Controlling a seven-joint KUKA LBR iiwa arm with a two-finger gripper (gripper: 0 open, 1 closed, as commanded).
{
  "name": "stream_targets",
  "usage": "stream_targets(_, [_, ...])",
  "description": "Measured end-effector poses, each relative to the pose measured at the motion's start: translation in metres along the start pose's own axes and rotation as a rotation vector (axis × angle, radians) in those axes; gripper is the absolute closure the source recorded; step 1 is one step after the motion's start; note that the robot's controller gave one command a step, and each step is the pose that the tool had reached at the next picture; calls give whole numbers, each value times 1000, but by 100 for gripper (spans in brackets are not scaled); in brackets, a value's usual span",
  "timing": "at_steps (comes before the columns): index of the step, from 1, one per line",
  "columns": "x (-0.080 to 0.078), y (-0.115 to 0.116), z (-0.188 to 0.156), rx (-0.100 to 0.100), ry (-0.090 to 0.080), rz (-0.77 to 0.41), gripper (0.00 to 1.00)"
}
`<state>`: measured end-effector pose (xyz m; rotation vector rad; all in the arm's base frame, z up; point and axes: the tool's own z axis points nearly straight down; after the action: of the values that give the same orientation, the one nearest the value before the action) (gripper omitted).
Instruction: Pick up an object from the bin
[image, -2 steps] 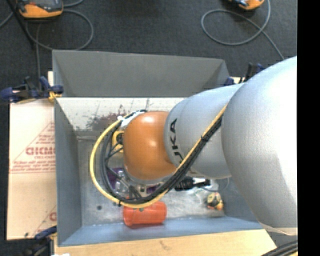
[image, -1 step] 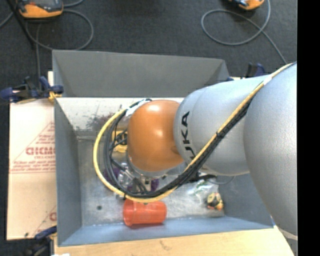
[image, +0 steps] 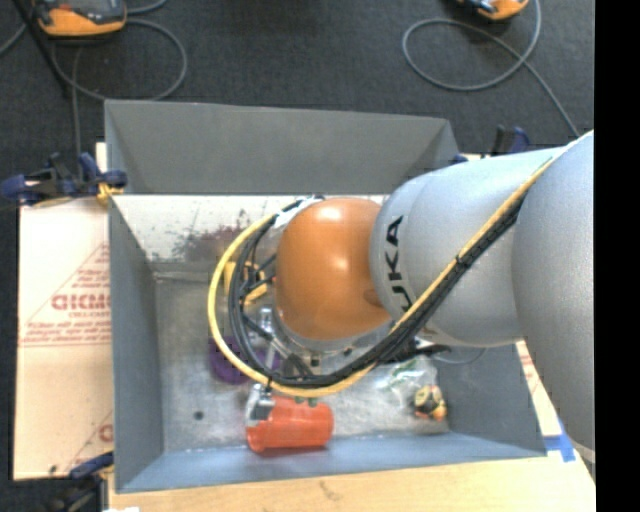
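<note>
Currently: grasp-approach step, by judgement. End effector (image: 262, 403) low by the bin's (image: 135, 330) near wall, just beside red cylinder (image: 292, 428); its opening cannot be told. Next: centre over cylinder, close, lift.

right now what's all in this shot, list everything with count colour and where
bin: 1, grey metal, middle of the view
red-orange cylinder: 1, red-orange, lying along the bin's near wall
purple thing: 1, purple, left of the bin floor, partly hidden under the wrist cables
small wrapped thing: 1, clear wrap with yellow and black inside, near-right of the bin floor
floor cables: several, black, on the dark floor beyond the bin
arm: 1, grey, reaching in from the right
orange cover: 1, orange, on the wrist over the bin's middle
wrist cables: a bundle, yellow and black, looped round the cover
hand: 1, metal, mostly hidden below the cover, by the cylinder's left end
</note>
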<state>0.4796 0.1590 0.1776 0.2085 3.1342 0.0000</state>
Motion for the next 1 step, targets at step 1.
stream_targets(1, [0,0,0,-1,0,1,0])
